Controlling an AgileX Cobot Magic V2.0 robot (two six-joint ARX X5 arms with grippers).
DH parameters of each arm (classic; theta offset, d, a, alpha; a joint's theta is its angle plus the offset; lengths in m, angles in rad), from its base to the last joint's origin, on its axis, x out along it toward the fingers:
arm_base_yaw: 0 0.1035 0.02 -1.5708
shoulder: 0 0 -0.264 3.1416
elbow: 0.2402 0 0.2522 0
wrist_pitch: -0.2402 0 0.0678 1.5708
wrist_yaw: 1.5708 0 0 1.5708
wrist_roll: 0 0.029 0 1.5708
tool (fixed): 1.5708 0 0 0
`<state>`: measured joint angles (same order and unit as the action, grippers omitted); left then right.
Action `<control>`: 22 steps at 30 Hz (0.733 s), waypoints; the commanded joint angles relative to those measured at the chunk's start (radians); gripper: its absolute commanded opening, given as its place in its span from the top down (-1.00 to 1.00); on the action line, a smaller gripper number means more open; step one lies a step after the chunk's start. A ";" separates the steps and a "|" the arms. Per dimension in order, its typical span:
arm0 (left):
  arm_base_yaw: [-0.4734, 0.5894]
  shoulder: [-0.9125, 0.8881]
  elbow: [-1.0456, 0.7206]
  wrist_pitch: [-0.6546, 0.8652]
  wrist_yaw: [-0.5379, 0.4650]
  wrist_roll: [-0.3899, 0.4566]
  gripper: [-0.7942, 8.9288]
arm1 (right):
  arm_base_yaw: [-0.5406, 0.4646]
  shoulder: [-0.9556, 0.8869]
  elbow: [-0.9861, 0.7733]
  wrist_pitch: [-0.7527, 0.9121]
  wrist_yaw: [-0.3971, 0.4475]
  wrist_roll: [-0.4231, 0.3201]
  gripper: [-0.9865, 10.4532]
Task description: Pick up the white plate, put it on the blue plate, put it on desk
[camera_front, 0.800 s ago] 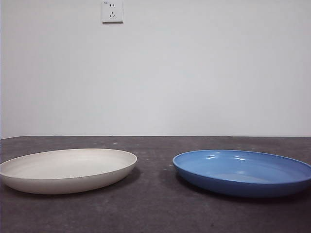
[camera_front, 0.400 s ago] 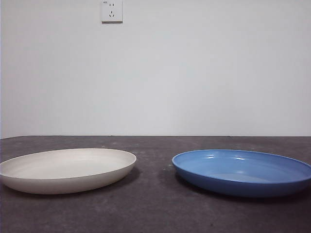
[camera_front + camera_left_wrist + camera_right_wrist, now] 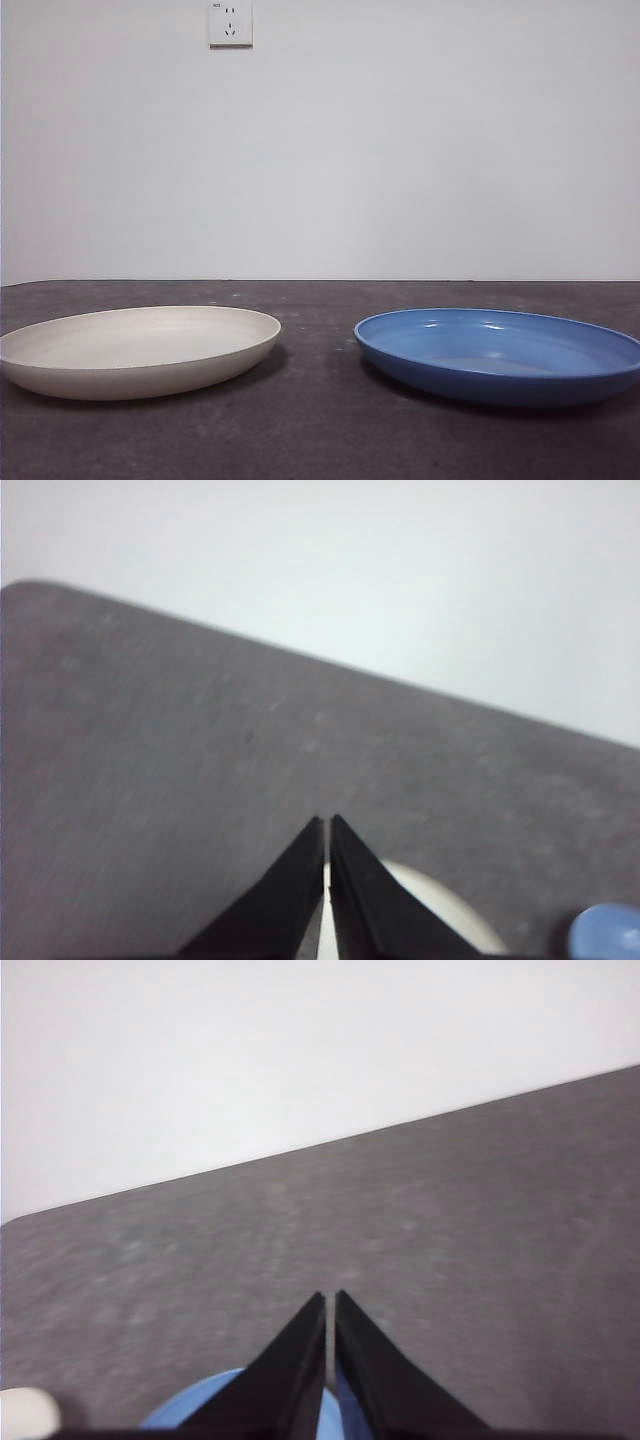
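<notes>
Toward the desk's (image 3: 320, 430) left edge the white plate (image 3: 140, 350) lies untouched, apart from the blue plate (image 3: 500, 355) toward the right edge, so the clenched left gripper (image 3: 327, 825) should be opened and its rim pinched, while the right gripper (image 3: 330, 1300) waits clenched.

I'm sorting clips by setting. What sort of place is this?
Likely an indoor lab bench: a bare desk against a plain white wall with a wall socket, holding only a white plate and a blue plate.

wall (image 3: 400, 150): plain white, evenly lit | socket (image 3: 231, 22): white, high on wall, left of centre
</notes>
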<state>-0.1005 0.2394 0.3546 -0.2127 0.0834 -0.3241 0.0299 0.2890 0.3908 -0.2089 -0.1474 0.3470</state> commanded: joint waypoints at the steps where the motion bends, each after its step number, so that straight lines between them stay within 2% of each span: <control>1: -0.018 0.066 0.121 -0.032 0.024 -0.005 0.81 | 0.002 0.089 0.098 -0.034 -0.061 0.013 0.81; 6: -0.032 0.189 0.294 -0.145 0.093 0.019 0.81 | 0.007 0.222 0.249 -0.161 -0.152 0.010 0.81; 10: -0.033 0.266 0.415 -0.232 0.125 0.036 0.81 | 0.052 0.305 0.349 -0.239 -0.224 0.004 0.81; 18: -0.057 0.357 0.546 -0.279 0.338 0.056 0.81 | 0.140 0.389 0.456 -0.356 -0.357 -0.085 0.81; 22: -0.092 0.391 0.568 -0.304 0.421 0.099 0.81 | 0.146 0.408 0.469 -0.398 -0.484 -0.106 0.81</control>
<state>-0.1867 0.6186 0.9005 -0.5194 0.4877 -0.2611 0.1730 0.6899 0.8425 -0.6090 -0.6048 0.2665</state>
